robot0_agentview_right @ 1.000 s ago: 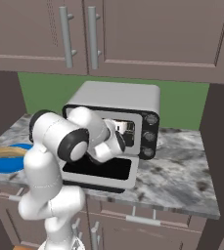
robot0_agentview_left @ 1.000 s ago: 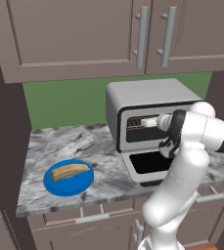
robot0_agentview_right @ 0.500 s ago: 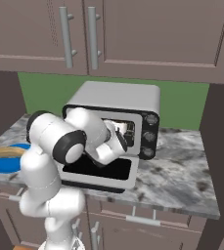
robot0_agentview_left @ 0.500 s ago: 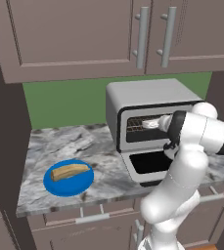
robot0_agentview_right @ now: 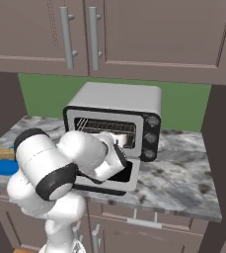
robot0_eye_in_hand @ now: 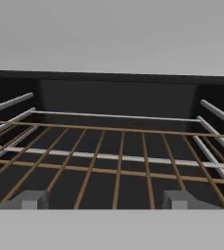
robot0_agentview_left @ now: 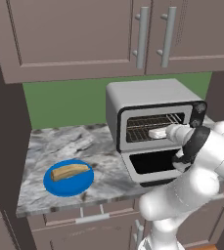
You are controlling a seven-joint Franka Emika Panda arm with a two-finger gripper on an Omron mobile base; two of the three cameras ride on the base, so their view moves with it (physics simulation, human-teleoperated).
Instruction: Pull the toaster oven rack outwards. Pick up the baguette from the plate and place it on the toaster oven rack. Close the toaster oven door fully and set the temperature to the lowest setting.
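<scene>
The gripper [robot0_eye_in_hand: 103, 200] is being held with its jaws apart at the mouth of the toaster oven [robot0_agentview_left: 152, 100], its fingertips [robot0_eye_in_hand: 31, 199] low over the front bars of the toaster oven rack [robot0_eye_in_hand: 113, 151]. For a clean pull, the front crossbar should probably be clamped squarely and the rack drawn straight out over the lowered toaster oven door [robot0_agentview_left: 155, 166]. The baguette [robot0_agentview_left: 70, 171] is lying on the plate [robot0_agentview_left: 52, 184] near the front left corner of the surface [robot0_agentview_left: 59, 141].

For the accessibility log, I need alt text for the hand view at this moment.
Looking straight into the dark toaster oven cavity, the toaster oven rack spreads its brownish wire bars across the frame. The two grey fingertips of the open gripper sit wide apart at the bottom, holding nothing.
</scene>
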